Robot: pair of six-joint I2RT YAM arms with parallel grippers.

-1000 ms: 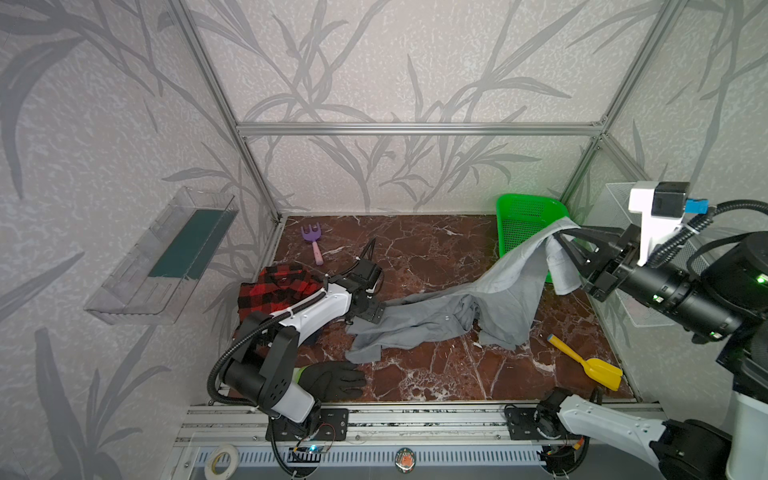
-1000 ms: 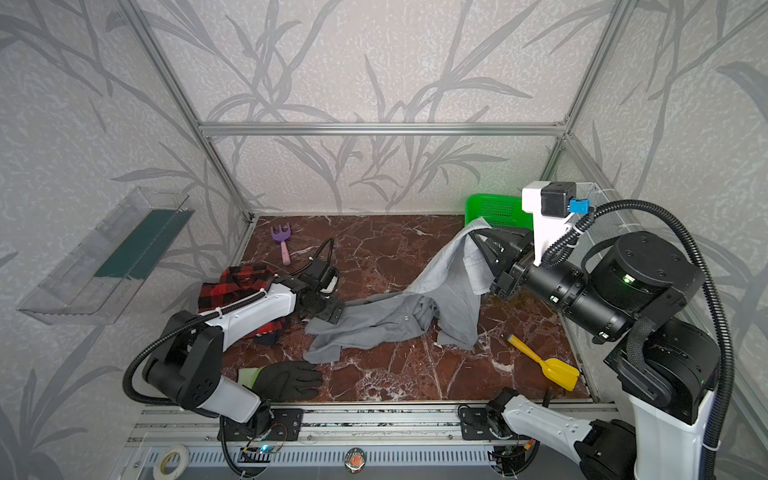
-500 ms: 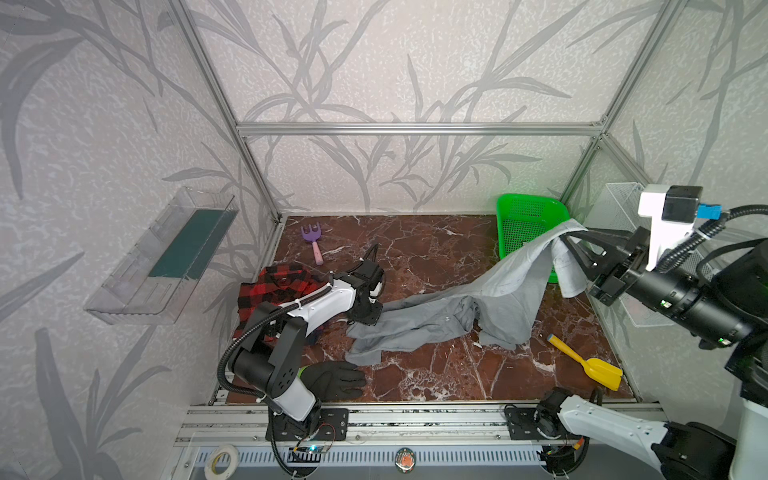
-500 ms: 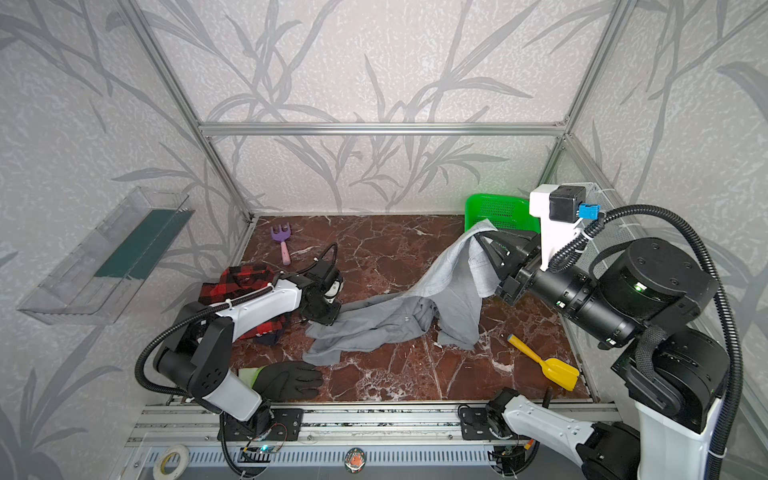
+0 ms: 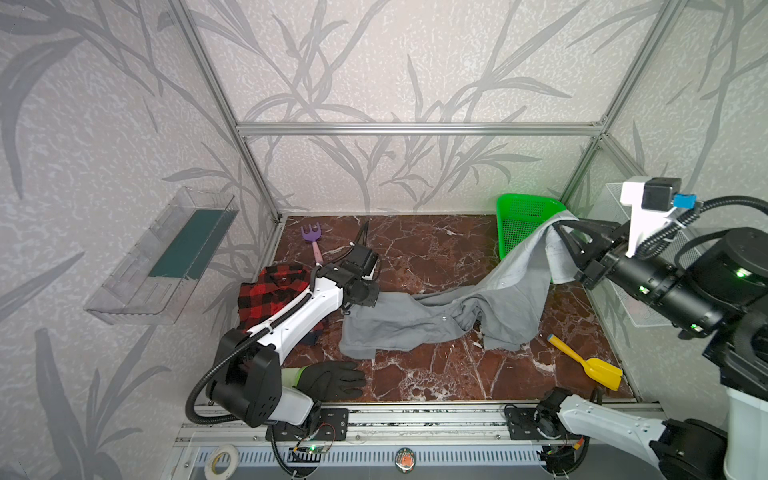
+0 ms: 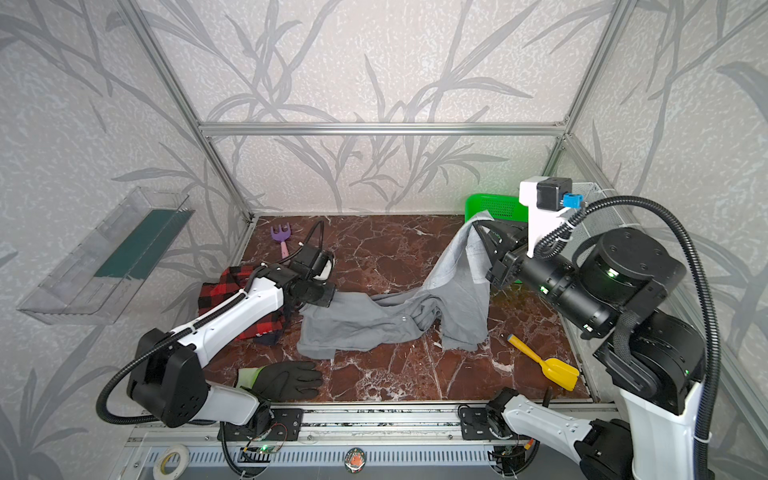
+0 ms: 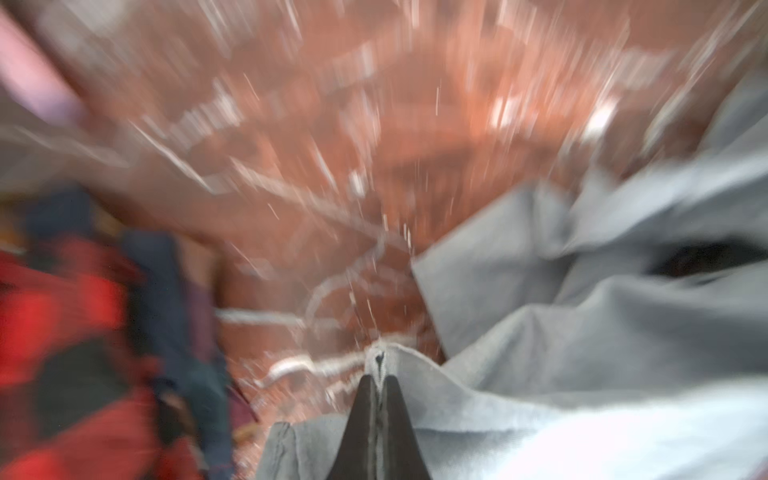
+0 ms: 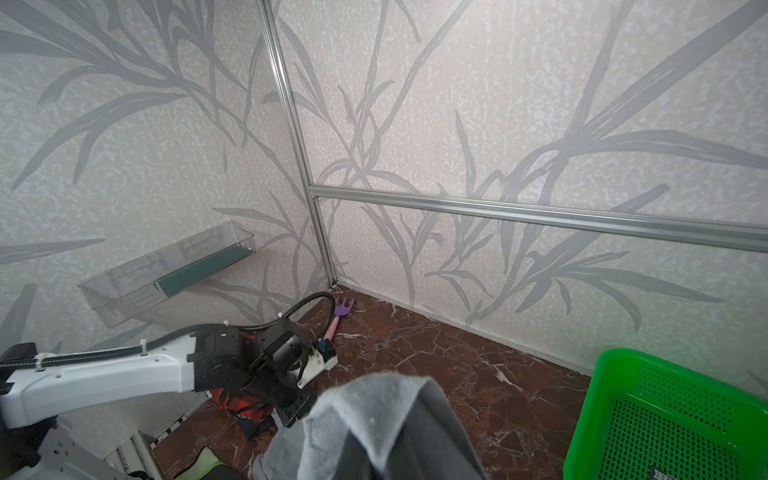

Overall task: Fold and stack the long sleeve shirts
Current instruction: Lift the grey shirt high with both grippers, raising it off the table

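**Grey shirt [image 5: 436,328], held at both ends over the tabletop [image 5: 424,257]**
The left end effector [image 7: 379,376] is closed tight on one edge of the cloth, near 9 o'clock. The right end effector [image 5: 561,227] is clamped on the other end, which is raised at 2 o'clock in front of the green basket [image 5: 525,216]. The middle is sagged onto the tabletop. The plaid shirt [image 5: 274,293] is bunched at 9 o'clock, partly under the left arm. A black glove [image 5: 332,378] is laid at 7 o'clock and a yellow scoop [image 5: 598,370] at 4 o'clock.
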